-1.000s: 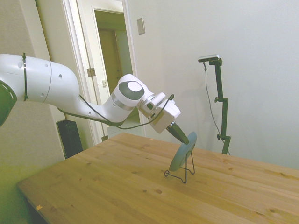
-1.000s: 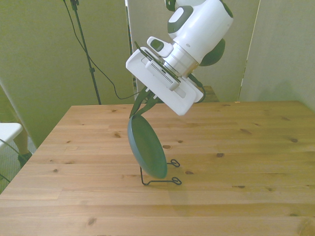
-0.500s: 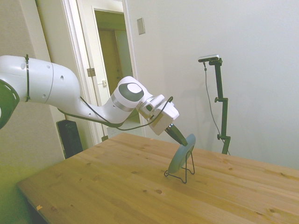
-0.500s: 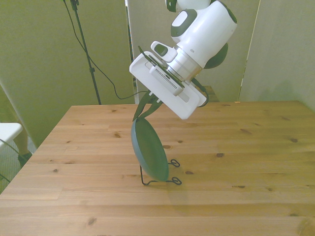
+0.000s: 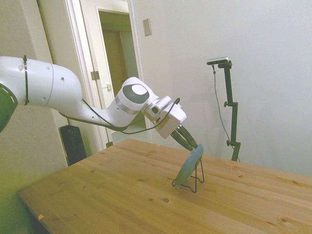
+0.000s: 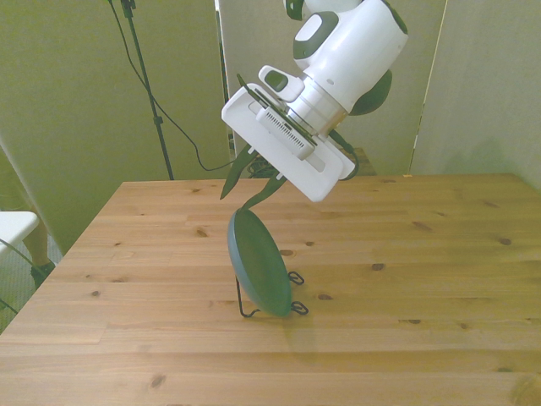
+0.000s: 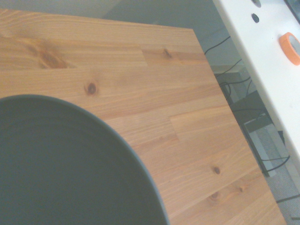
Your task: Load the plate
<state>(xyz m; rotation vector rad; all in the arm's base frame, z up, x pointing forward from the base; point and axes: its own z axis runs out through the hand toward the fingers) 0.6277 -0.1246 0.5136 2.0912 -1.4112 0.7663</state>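
Side view first: the white robot arm's gripper [image 5: 187, 140] hangs just above the round matte teal-green plate [image 5: 189, 165], and its dark fingers [image 5: 191, 140] are spread apart, released, with nothing between them. The plate stands on edge just below the fingertips, leaning in the thin black wire stand [image 5: 196, 179] on the pale wooden bench [image 5: 122, 195]. Whether a fingertip grazes the top rim I cannot tell from here.

Front view now: the gap between the fingers is plainer. The gripper [image 6: 248, 183] shows two dark fingers [image 6: 233, 176] splayed wide, and the plate [image 6: 259, 263] sits below them, the right tip still meeting its top rim, its lower edge cradled in the wire stand [image 6: 272, 306]. The plate tilts toward the front view's left at the top.

Wrist view: the plate's dark inner face [image 7: 65, 164] fills the near part of the picture, with bare bench [image 7: 187, 136] planks beyond it.

My read: the plate looks loaded and let go, so this is the release step. The next move calls for a clean retreat up and away along the fingers' own line, no sideways sweep, since a nudge on that rim could tip the plate out of the stand.
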